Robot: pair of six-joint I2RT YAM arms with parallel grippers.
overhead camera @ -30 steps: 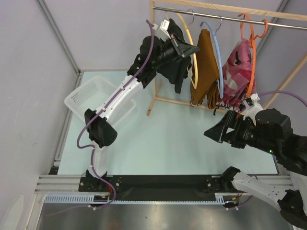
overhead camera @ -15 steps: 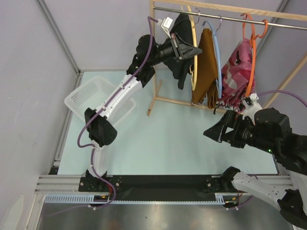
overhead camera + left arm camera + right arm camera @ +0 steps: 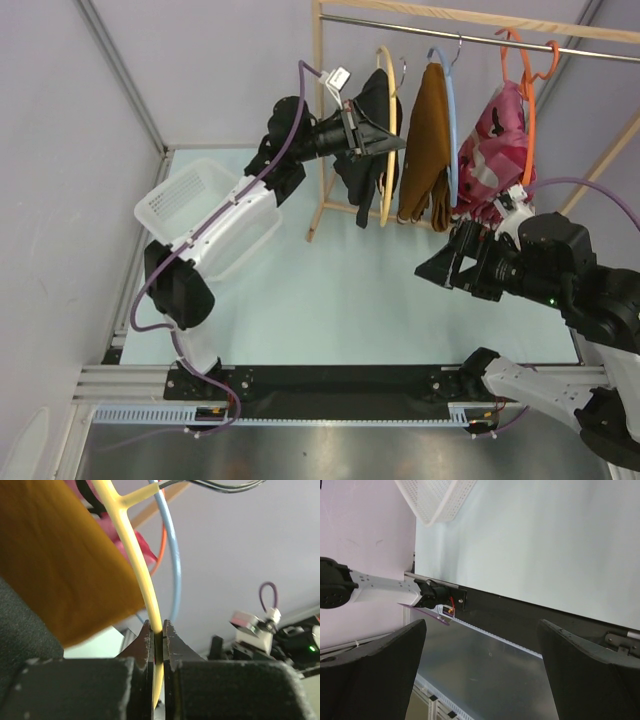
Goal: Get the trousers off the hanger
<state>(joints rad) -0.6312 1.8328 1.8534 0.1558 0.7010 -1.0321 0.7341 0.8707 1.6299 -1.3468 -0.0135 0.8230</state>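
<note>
The pale yellow hanger (image 3: 386, 185) hangs in the air below the rail, and its metal hook sits clear of the bar. Black trousers (image 3: 360, 175) are draped over it, on the left of the yellow arm. My left gripper (image 3: 393, 143) is shut on the hanger. The left wrist view shows the thin yellow arm (image 3: 134, 555) pinched between the closed fingers of the gripper (image 3: 158, 636), with dark trouser fabric (image 3: 22, 630) at the left edge. My right gripper (image 3: 440, 270) hovers low on the right, open and empty, and looks down at the near table edge (image 3: 480, 665).
A mustard-brown garment (image 3: 425, 150) on a light blue hanger (image 3: 452, 110) and a pink camouflage garment (image 3: 495, 150) on an orange hanger (image 3: 527, 110) hang from the metal rail (image 3: 480, 38). The wooden rack post (image 3: 320, 130) stands just left of the trousers. A white basket (image 3: 200, 215) lies at the left.
My left gripper has drawn the hanger and trousers out from the rack, so the hook now sits clear of the rail. The right arm has edged slightly left.
</note>
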